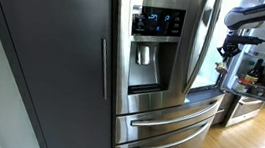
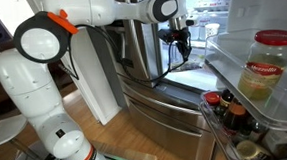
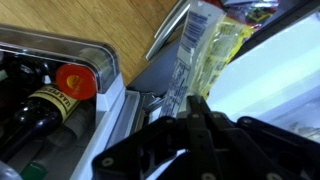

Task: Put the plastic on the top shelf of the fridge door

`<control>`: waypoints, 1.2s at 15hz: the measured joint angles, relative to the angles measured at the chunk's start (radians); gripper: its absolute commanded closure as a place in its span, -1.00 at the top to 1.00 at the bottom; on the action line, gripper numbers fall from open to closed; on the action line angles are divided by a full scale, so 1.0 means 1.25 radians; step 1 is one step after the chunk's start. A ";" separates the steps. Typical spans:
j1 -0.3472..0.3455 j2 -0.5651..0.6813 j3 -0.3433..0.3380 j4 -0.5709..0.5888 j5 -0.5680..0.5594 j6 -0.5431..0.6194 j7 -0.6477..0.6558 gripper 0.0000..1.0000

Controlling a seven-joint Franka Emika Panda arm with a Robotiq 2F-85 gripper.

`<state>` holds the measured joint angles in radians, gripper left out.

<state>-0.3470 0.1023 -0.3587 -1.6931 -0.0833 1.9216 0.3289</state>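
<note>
One crinkled, clear plastic packet (image 3: 207, 48), yellow inside, pinched tight in my black gripper (image 3: 193, 112); glossy red-capped bottle (image 3: 72, 84) nearby.

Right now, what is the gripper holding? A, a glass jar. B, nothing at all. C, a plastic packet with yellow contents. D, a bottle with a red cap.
C: in the wrist view the gripper is closed on the plastic packet, which sticks out beyond its fingers.

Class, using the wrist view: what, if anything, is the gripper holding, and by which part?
The gripper holds the plastic packet, pinched at its near end; the rest of it sticks out past the fingertips.
</note>
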 measured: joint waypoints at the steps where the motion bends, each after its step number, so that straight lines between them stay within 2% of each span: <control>1: 0.000 -0.016 0.000 -0.008 -0.001 -0.002 0.000 -0.98; 11: 0.007 -0.013 0.010 0.013 -0.010 -0.007 -0.003 -1.00; 18: 0.020 -0.095 0.023 0.103 -0.113 -0.146 -0.003 -1.00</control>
<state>-0.3216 -0.0167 -0.3302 -1.5642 -0.2242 1.7389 0.3249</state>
